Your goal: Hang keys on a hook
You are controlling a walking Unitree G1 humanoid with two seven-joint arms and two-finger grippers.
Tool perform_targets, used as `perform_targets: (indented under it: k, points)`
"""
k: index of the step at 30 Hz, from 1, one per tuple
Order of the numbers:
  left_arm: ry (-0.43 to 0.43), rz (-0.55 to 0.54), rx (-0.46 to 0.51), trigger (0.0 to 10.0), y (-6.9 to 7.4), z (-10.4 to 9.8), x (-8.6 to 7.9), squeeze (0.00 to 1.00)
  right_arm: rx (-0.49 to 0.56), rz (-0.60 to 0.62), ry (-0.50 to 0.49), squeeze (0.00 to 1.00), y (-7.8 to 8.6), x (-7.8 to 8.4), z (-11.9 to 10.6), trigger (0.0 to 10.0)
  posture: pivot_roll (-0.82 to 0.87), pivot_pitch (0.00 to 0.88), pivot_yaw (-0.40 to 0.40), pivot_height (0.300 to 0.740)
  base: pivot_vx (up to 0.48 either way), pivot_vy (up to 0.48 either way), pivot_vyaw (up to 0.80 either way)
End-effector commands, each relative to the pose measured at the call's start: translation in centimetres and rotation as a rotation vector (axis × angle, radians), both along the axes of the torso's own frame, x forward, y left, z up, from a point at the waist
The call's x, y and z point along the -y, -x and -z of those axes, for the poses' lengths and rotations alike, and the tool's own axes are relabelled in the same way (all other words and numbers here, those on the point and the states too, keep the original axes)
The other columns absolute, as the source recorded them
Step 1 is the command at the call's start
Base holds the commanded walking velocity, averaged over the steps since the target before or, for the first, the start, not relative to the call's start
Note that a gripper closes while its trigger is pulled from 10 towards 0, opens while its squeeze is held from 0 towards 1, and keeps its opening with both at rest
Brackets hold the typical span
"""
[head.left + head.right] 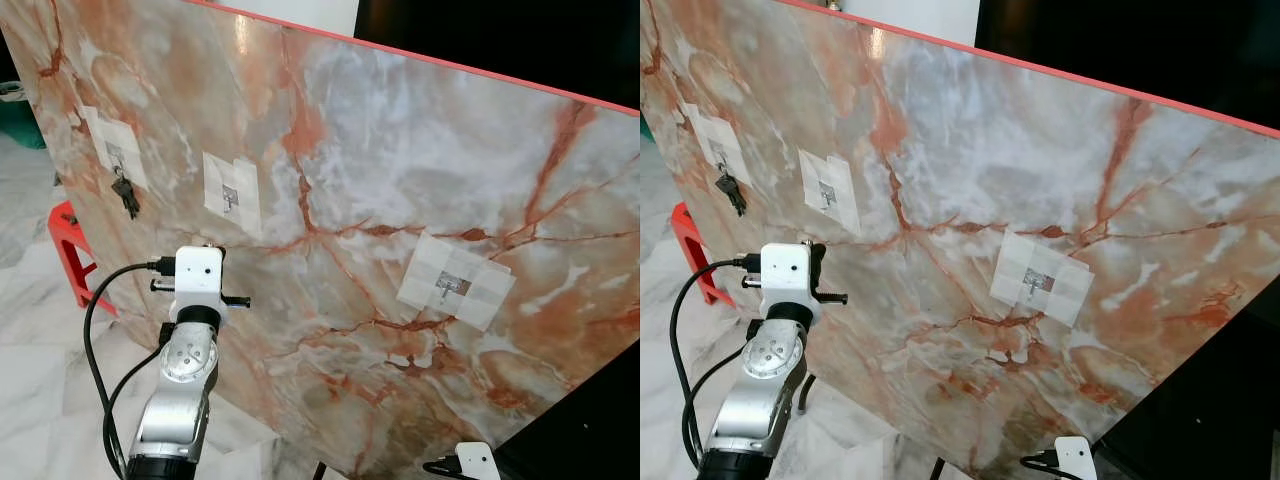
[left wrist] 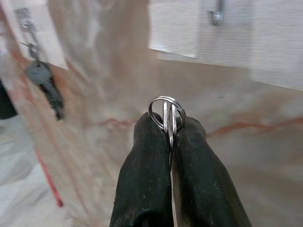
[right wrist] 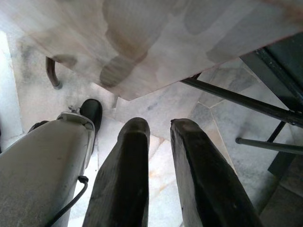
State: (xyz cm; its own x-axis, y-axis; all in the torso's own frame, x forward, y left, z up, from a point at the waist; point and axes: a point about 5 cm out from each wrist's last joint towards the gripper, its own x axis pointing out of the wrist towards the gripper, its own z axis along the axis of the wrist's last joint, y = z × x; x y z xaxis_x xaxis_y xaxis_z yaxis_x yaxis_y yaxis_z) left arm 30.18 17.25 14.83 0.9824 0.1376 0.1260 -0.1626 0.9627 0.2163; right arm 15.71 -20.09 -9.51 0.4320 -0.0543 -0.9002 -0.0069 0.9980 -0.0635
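- Holding the key ring (image 2: 166, 112) pinched btwn its two black fingers (image 2: 144, 175), the left gripper (image 2: 169, 137) sits raised in front of the marble panel (image 1: 400, 150), below the middle hook (image 1: 230, 197). Ring loop pokes out past the fingertips; the keys themselves show only as silver edges btwn the fingertips.
- Panel leans tilted, red edge along the top. Three hooks on white tape patches: far-left hook (image 1: 115, 155) already carries a dark set of keys (image 1: 126, 194); middle one bare; third hook (image 1: 452, 285) bare too, well off to the robot's right.
- In the left wrist view a bare hook (image 2: 217, 16) shows above the ring, apart from it, no contact yet. Likely the middle hook.
- Step in hand, as I read it: approach w/ keys grasped, hanging not yet done.
- Next move calls for: lift the ring up level w/ the hook tip, bring it close to the panel, slip the loop over the tip, then let go. Small loop, small hook, so alignment is tight.
- Right gripper (image 3: 158, 142) hangs idle low by the panel's bottom edge, fingers a little apart, holding nothing.
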Motion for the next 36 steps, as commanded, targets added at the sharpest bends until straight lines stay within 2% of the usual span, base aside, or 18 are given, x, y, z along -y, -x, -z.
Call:
perform_targets:
  k: [1,4,7,11,15,29,36]
  points:
    - [-0.022,-0.010,0.023,10.0,-0.1,-0.9,0.2,0.00,0.030,-0.002,0.020,0.00,-0.9,0.7,-0.5,10.0,0.12,0.000,-0.147,0.740,0.000,0.000,0.00]
    - [-0.021,-0.009,0.027,10.0,-0.1,-1.0,0.1,0.00,0.030,-0.002,0.020,0.00,-0.9,0.6,-0.5,10.0,0.12,0.000,-0.144,0.740,0.000,0.000,0.00]
    - [-0.015,0.042,0.047,10.0,0.0,-1.2,0.7,0.00,0.029,-0.004,0.020,0.00,-0.9,0.6,-0.5,10.0,0.12,0.000,-0.141,0.740,0.000,0.000,0.00]
    - [-0.084,0.069,0.054,10.0,-0.2,-1.6,1.3,0.00,0.028,-0.005,0.020,0.00,-0.8,0.6,-0.5,10.0,0.12,0.000,-0.138,0.740,0.000,0.000,0.00]
    - [-0.183,0.016,0.067,10.0,-1.0,-2.5,1.0,0.00,0.027,-0.005,0.020,0.00,-0.8,0.6,-0.4,10.0,0.11,0.000,-0.132,0.740,0.000,0.000,0.00]
    - [-0.235,-0.065,0.016,10.0,-2.1,-3.1,0.1,0.00,0.025,-0.004,0.018,0.00,-0.6,0.5,-0.3,10.0,0.11,0.000,-0.120,0.740,0.000,0.000,0.00]
    - [-0.299,-0.055,-0.009,10.0,-2.5,-3.2,0.3,0.00,0.025,-0.002,0.016,0.00,-0.6,0.4,-0.3,10.0,0.11,0.000,-0.117,0.740,0.000,0.000,0.00]
